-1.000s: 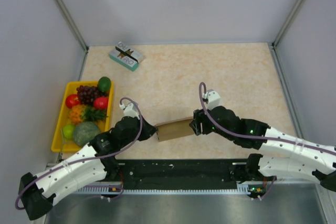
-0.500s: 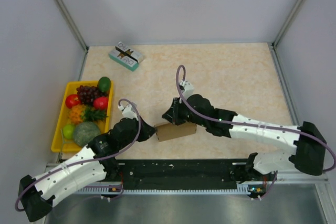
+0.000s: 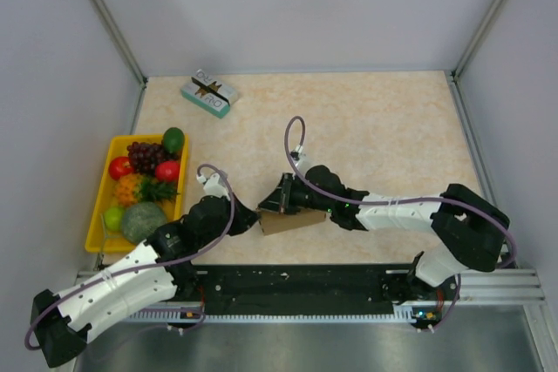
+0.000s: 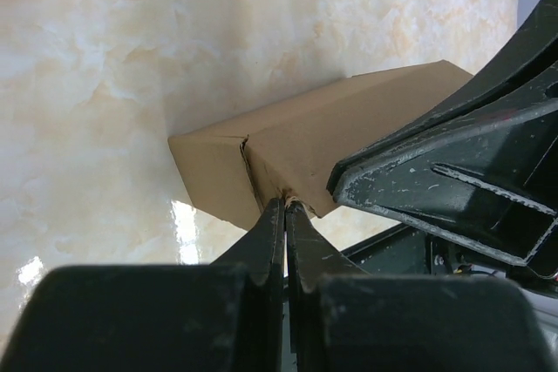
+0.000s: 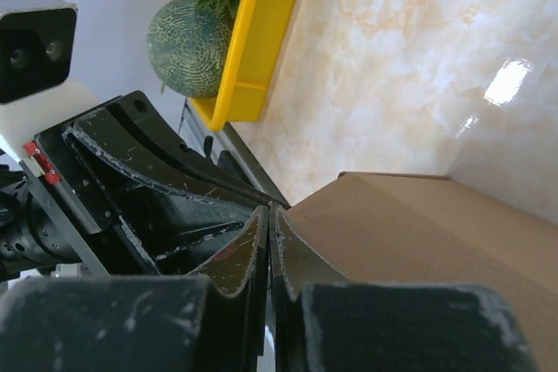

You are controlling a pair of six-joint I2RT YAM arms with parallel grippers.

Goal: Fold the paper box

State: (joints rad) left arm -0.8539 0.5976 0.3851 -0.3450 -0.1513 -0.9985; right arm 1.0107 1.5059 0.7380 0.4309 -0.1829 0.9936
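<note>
Your left claw (image 4: 285,205) pinched the brown cardboard box (image 4: 349,128). Your right claw (image 5: 268,212) was clenched shut. Tugging could tear it.

Your paper box (image 3: 292,219) is plain, unprinted brown. The worktop (image 3: 392,128) under it is cream, marbled with pale orange veins. Your left gripper (image 4: 285,205) and right gripper (image 5: 267,208) are black with whitish scuffs. The left arm (image 3: 113,289) and right arm (image 3: 410,213) are white. At the worktop's left edge you have a yellow tray (image 3: 98,215) with dark purple grapes (image 3: 148,155), a red tomato (image 3: 119,166), a netted grey-green melon (image 3: 142,219) and a pale green apple (image 3: 113,218). Near the far left corner lies a teal-and-white printed box (image 3: 210,92).
</note>
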